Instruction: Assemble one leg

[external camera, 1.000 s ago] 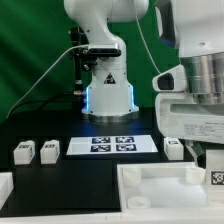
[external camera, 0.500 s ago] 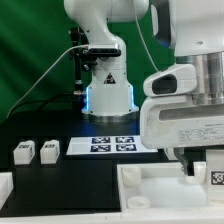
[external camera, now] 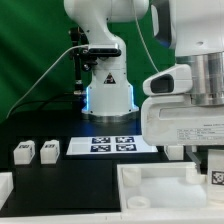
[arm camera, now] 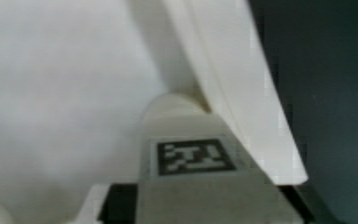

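My gripper (external camera: 206, 168) fills the exterior view's right and hangs over the large white tray-like part (external camera: 150, 178). In the wrist view the gripper (arm camera: 202, 203) is shut on a leg (arm camera: 197, 150), a white block with a square tag, held beside the tray's raised rim (arm camera: 229, 70). The held leg shows only at the exterior view's right edge (external camera: 215, 177). Two more legs (external camera: 22, 152) (external camera: 48, 151) stand on the black table at the exterior view's left. A further leg (external camera: 175, 152) is partly hidden behind the gripper.
The marker board (external camera: 112, 145) lies flat in front of the robot base (external camera: 108, 92). A white edge (external camera: 5, 185) shows at the exterior view's lower left. The tray part has raised corner posts (external camera: 128, 172).
The gripper with the leg has shifted toward the exterior view's left and looms larger, now covering the top of the leg behind it. The other legs have not moved.
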Controlling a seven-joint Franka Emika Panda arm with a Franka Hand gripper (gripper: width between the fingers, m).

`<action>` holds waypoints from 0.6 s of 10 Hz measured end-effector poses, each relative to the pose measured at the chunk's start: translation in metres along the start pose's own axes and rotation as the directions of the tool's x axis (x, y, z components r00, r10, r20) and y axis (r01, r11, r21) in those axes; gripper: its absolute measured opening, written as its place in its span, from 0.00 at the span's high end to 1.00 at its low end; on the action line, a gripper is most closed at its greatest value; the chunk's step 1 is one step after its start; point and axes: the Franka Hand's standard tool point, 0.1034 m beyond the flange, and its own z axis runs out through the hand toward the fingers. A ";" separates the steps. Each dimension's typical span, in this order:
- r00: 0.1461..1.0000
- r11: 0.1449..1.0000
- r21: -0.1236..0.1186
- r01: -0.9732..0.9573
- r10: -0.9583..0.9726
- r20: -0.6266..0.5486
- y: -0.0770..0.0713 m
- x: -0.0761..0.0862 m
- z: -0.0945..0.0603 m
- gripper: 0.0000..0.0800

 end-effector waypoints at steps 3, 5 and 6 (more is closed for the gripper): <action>0.964 0.964 0.003 -0.267 0.267 0.002 0.001 0.001 0.000 0.63; 0.855 0.855 0.004 -0.518 0.518 0.007 0.000 0.001 0.001 0.63; 0.768 0.768 0.003 -0.640 0.640 0.006 0.000 0.000 0.001 0.63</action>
